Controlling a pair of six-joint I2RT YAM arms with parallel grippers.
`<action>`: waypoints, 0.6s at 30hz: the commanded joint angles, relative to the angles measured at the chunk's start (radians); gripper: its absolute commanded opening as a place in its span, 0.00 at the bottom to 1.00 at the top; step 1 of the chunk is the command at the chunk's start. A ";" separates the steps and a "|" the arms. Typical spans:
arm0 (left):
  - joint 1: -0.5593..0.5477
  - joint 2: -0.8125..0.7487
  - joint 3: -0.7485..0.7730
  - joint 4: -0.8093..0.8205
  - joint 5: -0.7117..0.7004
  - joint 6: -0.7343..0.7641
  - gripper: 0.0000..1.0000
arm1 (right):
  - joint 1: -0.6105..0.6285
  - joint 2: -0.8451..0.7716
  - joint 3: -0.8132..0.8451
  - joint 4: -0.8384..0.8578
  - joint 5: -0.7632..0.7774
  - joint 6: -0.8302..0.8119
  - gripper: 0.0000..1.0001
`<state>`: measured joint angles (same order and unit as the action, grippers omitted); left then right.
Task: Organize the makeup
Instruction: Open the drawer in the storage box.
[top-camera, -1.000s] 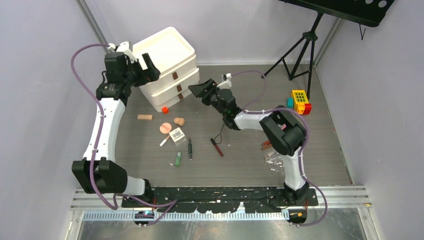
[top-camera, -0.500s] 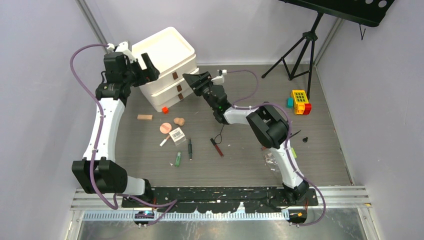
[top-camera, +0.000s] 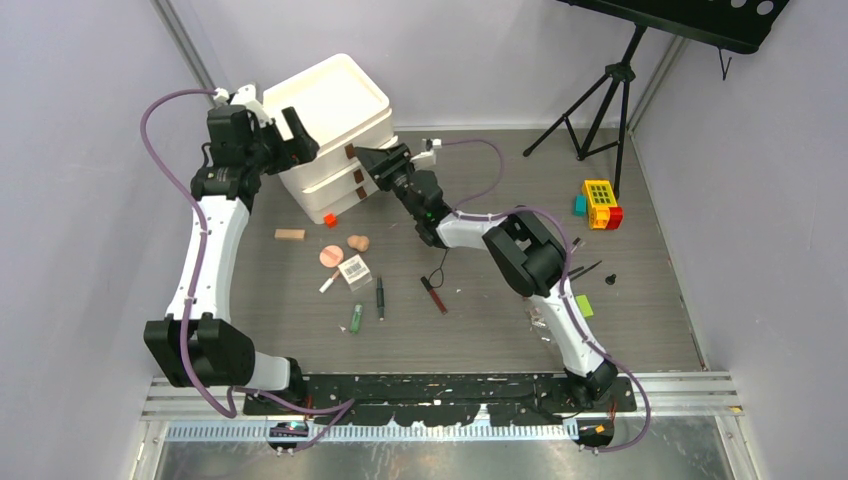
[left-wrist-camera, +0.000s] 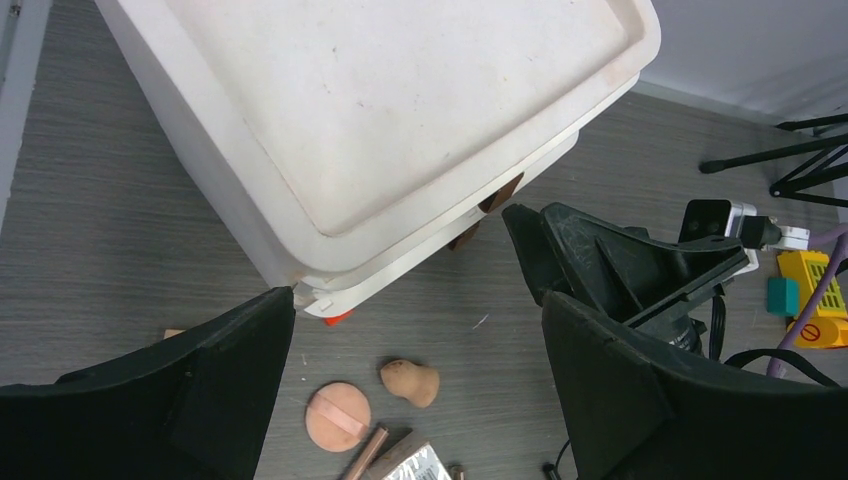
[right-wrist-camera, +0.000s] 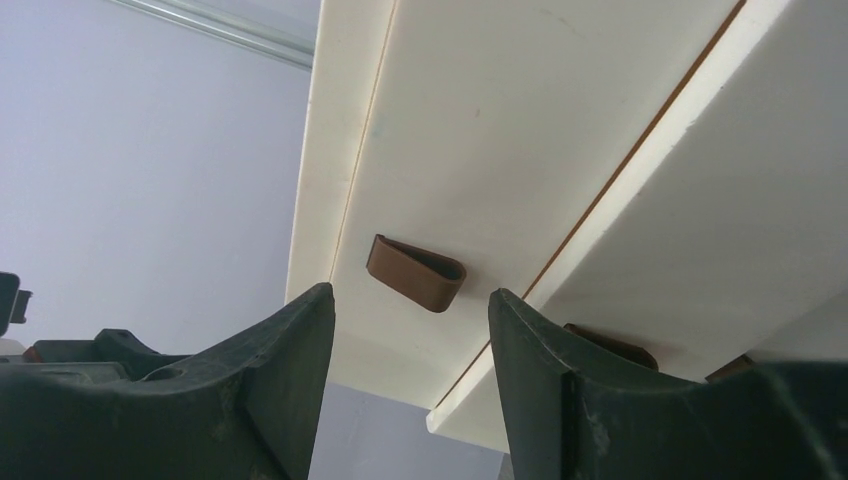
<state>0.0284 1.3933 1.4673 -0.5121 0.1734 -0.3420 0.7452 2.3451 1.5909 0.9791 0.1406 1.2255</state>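
The makeup lies on the grey table: a pink round puff, a peach sponge, a clear barcoded box, a black pencil, a red pencil, a green tube and a white tube. The puff and sponge also show in the left wrist view. My right gripper is open and empty, right in front of the white drawer unit; a brown handle sits just beyond its jaws. My left gripper is open and empty above the unit's near corner.
A tan block-shaped piece and a small red cube lie by the unit's base. Yellow, red and green toy blocks sit at the right by a black tripod. Clear wrappers lie beside the right arm.
My right gripper has moved left across the table and closed in on the drawer fronts. The left arm has not moved.
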 joint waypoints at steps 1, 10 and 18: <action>0.009 0.003 0.002 0.043 0.022 -0.009 0.96 | 0.006 0.020 0.058 0.034 0.020 0.013 0.62; 0.017 0.011 -0.004 0.052 0.039 -0.018 0.96 | 0.010 0.054 0.106 0.011 0.021 0.025 0.55; 0.025 0.012 -0.005 0.057 0.047 -0.020 0.96 | 0.014 0.068 0.110 0.057 0.008 0.041 0.54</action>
<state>0.0422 1.4033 1.4662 -0.5056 0.1955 -0.3595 0.7509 2.4004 1.6646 0.9657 0.1394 1.2415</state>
